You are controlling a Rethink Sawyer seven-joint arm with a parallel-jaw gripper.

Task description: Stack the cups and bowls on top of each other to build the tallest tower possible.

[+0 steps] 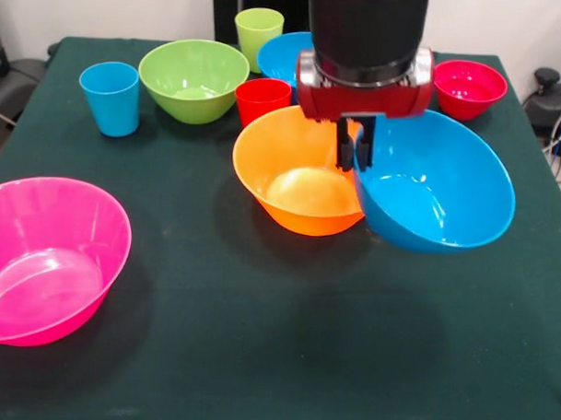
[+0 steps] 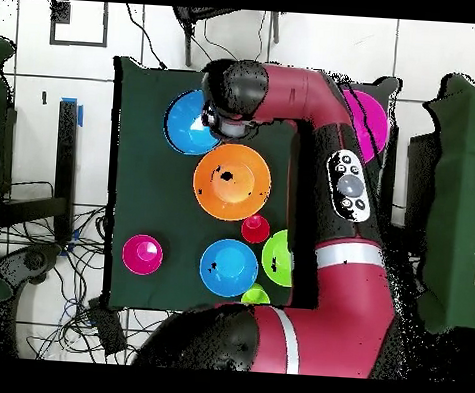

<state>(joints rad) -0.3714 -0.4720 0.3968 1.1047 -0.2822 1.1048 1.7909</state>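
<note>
My gripper (image 1: 355, 146) is shut on the rim of a blue bowl (image 1: 433, 183), which hangs tilted above the table, right beside the orange bowl (image 1: 300, 183). From overhead, this blue bowl (image 2: 193, 122) sits just up-left of the orange bowl (image 2: 232, 181), which is empty. A pink bowl (image 1: 44, 257) stands alone at the near left. Along the far side are a light blue cup (image 1: 111, 96), a green bowl (image 1: 193, 78), a red cup (image 1: 262, 99), a lime cup (image 1: 258, 29), a second blue bowl (image 1: 281, 55) and a small red bowl (image 1: 469, 88). No tower is in view.
The dark green table (image 1: 257, 357) has chairs and cables around its edges. In the overhead view the arm (image 2: 342, 191) covers the table's right side and part of the pink bowl (image 2: 370, 117).
</note>
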